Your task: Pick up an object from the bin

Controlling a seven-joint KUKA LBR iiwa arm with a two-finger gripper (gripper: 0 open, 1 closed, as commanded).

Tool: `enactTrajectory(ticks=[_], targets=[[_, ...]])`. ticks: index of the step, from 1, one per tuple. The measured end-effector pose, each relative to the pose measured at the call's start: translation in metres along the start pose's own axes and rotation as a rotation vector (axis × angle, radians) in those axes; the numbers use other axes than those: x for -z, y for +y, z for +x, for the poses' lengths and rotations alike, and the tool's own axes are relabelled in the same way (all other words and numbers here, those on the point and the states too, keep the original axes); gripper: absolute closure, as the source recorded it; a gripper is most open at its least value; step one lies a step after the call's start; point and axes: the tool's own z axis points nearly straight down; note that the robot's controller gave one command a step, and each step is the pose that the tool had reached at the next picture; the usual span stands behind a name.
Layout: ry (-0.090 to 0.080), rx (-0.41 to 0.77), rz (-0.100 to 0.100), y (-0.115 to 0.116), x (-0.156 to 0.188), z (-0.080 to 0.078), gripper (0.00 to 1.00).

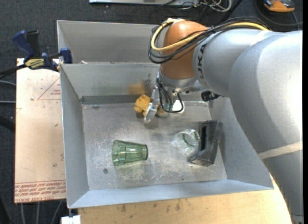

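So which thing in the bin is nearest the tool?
The small yellow lump at the back, right beside the tool; the green cup, clear piece and dark block lie farther forward.

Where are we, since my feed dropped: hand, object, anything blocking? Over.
Hand low at back of bin, right beside a small yellow thing; hold not confirmed. Green cup, clear plastic scrap and dark block lie apart toward the front. Nothing blocking.
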Motion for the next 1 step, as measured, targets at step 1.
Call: enactTrajectory(ticks=[1], targets=[[0.000, 0.001, 0.000, 0.0000, -0.0001, 0.0000, 1.00]])
